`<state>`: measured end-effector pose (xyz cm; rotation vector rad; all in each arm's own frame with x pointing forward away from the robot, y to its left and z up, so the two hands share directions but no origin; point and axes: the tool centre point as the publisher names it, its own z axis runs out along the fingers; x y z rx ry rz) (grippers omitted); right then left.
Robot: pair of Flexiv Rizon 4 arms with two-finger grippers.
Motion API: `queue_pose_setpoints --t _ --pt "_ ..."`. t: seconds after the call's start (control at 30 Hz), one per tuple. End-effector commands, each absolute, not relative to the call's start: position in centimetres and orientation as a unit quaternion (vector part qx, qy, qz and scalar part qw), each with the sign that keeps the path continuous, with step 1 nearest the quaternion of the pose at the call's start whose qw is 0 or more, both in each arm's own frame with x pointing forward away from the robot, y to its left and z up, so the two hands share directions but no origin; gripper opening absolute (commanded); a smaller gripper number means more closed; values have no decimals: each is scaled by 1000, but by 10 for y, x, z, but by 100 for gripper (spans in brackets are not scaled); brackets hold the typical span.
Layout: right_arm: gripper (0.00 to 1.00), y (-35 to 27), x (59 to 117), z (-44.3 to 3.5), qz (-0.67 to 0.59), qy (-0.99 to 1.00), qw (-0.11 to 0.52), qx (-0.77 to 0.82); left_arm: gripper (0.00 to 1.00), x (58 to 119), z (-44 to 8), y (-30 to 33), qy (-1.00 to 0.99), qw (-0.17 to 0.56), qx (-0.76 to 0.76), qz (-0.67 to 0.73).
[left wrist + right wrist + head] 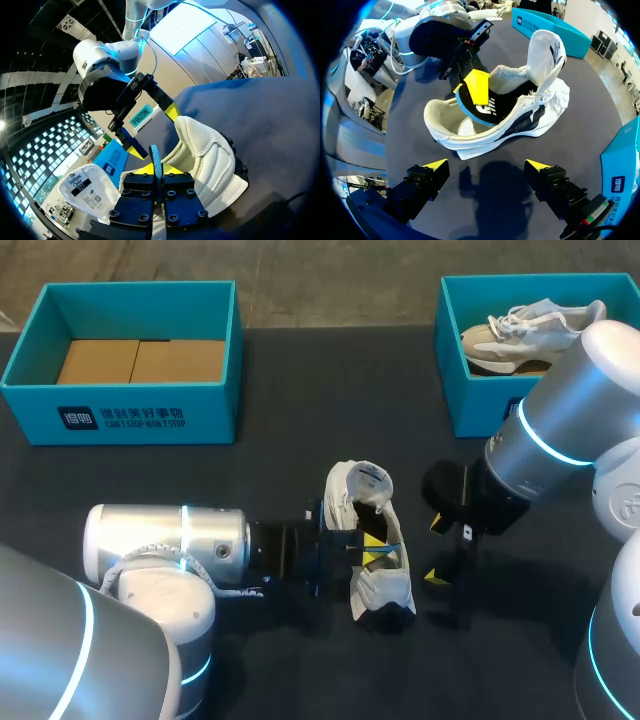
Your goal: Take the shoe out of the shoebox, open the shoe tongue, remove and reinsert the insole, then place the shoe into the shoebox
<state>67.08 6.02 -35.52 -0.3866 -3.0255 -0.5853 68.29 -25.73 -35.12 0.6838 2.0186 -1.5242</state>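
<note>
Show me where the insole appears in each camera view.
Head view: insole, in the white shoe's opening, mid-table.
Left wrist view: thin blue edge between the left gripper's fingers.
Right wrist view: black with blue rim, sticking out of the shoe, ahead of the right gripper.
Shared landmark: the shoe's raised tongue.

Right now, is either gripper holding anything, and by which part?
The left gripper is shut on the insole, pinching its raised edge above the shoe's opening. The right gripper is open and holds nothing.
</note>
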Motion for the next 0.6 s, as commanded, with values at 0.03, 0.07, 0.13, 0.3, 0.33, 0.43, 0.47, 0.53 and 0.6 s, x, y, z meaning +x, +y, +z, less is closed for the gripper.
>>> queue_pose_setpoints --t 0.03,0.07,0.13,0.3,0.33,0.43,0.47,0.53,0.6 --pt "100 61 670 -356 -188 -974 17 -125 0 686 -355 -261 750 254 252 -556" --pt "100 61 670 -356 -188 -974 17 -125 0 685 -355 -261 750 253 251 -556" --pt "100 61 670 -356 -188 -974 17 -125 0 683 -354 -260 748 251 251 -561" --pt "100 61 670 -356 -188 -974 17 -125 25 676 -348 -257 741 247 254 -570" --pt "100 61 670 -356 -188 -974 17 -125 26 675 -347 -257 740 248 254 -572" --pt "100 61 670 -356 -188 -974 17 -125 27 671 -345 -256 736 246 256 -577" --pt "100 61 670 -356 -188 -974 17 -125 29 670 -344 -256 735 246 257 -578" --pt "100 61 670 -356 -188 -974 17 -125 31 669 -342 -256 732 246 259 -580" --pt "100 61 670 -356 -188 -974 17 -125 31 668 -340 -256 730 246 262 -582"
